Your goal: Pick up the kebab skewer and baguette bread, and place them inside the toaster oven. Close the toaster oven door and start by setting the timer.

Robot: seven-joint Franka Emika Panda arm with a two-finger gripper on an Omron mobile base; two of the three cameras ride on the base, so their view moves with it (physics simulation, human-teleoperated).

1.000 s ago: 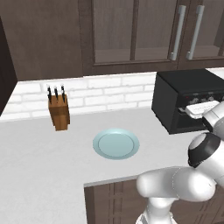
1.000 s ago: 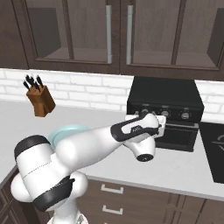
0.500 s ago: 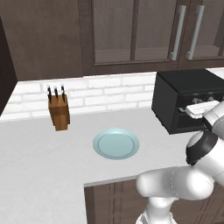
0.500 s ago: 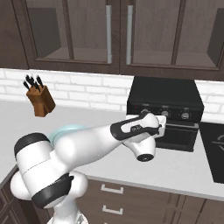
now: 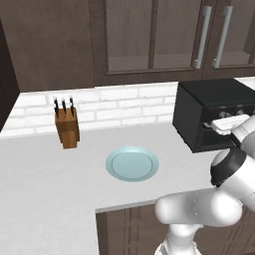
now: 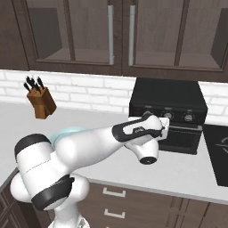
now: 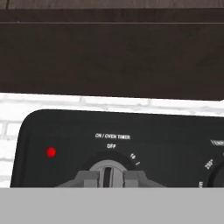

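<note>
The black toaster oven (image 6: pixel 169 95) stands at the back of the counter, and its door (image 6: pixel 182 140) looks shut. My gripper (image 7: pixel 108 177) is at the control row, shut on the timer knob (image 7: pixel 108 165), one finger on each side of its ridge. The knob's label reads "ON / OVEN TIMER", and the ridge points at OFF. Left of the knob a red light (image 7: pixel 51 152) glows. From the right base view, the gripper (image 6: pixel 164 127) presses against the oven front; the left base view has it (image 5: pixel 219 124) at the oven's upper front. The kebab skewer and baguette bread are out of view.
A pale blue plate (image 5: pixel 132 164) lies bare on the counter left of the oven. A wooden knife block (image 5: pixel 66 127) stands by the brick wall. A second knob (image 6: pixel 188 117) sits right of the timer. A dark cooktop (image 6: pixel 220 153) lies right of the oven, with cabinets overhead.
The gripper has closed onto the timer knob. The arm has shifted slightly, and everything else on the counter has stayed where it was.
</note>
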